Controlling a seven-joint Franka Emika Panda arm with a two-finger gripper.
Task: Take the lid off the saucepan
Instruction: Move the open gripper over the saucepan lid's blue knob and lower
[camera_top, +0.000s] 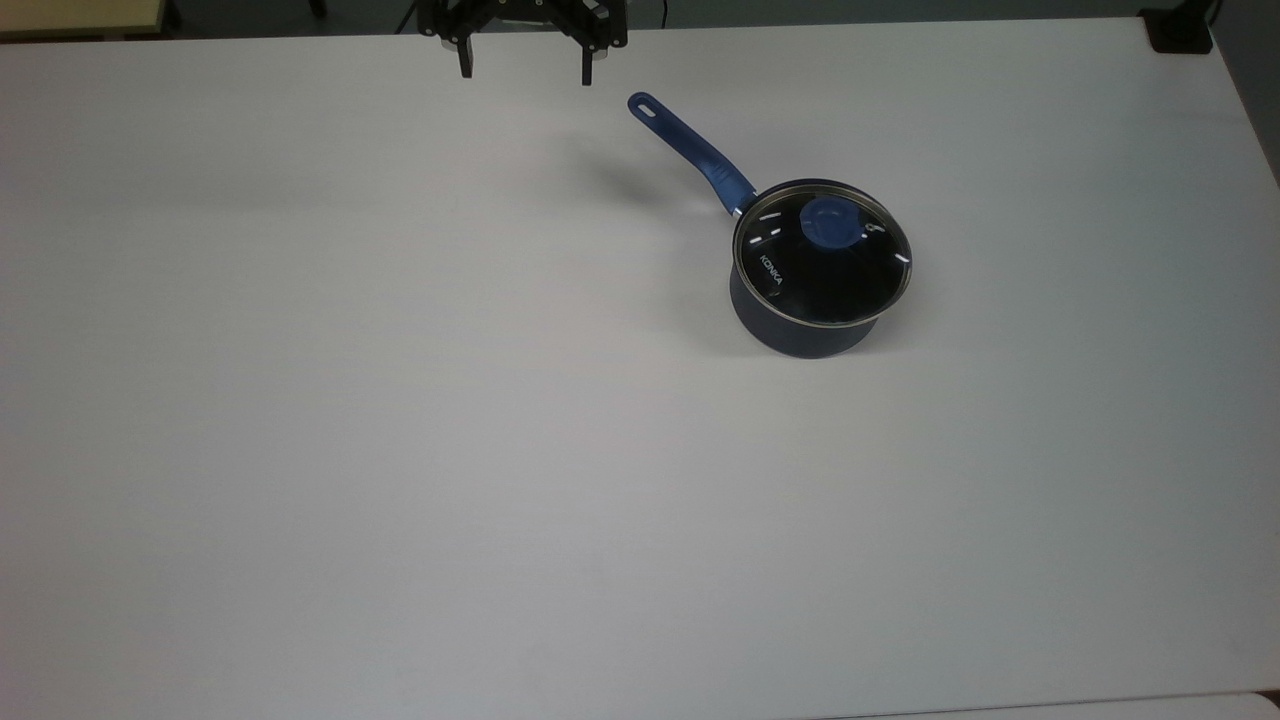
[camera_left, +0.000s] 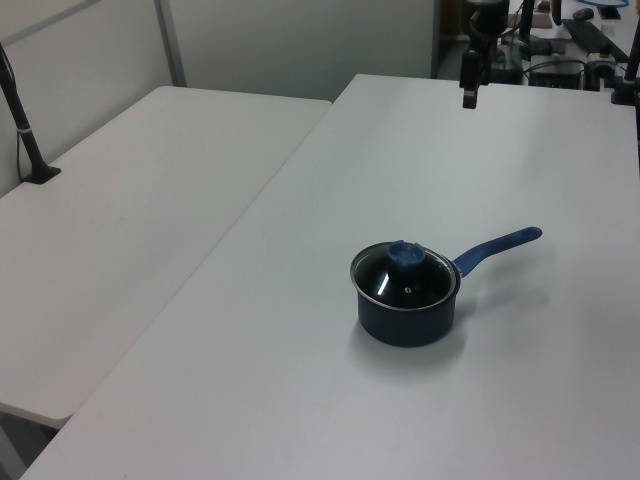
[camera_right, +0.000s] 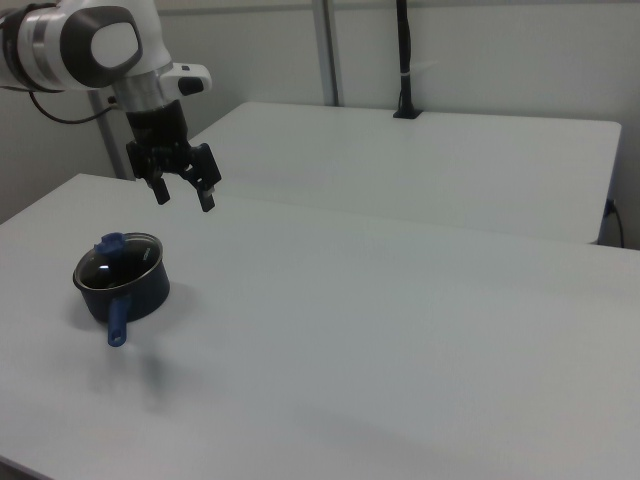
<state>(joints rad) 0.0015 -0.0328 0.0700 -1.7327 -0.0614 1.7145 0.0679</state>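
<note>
A: Where does the saucepan (camera_top: 805, 300) sit relative to the gripper (camera_top: 525, 72)?

B: Well apart. In the top view the gripper hangs at the upper edge, fingers spread with nothing between them; the pan stands lower and toward the top view's right. Its blue handle (camera_top: 690, 150) points up toward the gripper, but the end stops short of it.

A: And the lid (camera_top: 822, 253)?

B: Seated on the pan, blue knob (camera_top: 828, 223) up. In the right view the pan (camera_right: 122, 285) lies below the gripper (camera_right: 183, 195) and toward the right view's left.

A: The surface?

B: A plain white table (camera_top: 400, 450). A second white table (camera_left: 120, 240) adjoins it on the left view's left, with pale partition walls (camera_left: 290, 45) behind and a black post (camera_right: 404, 60) at the far edge.
</note>
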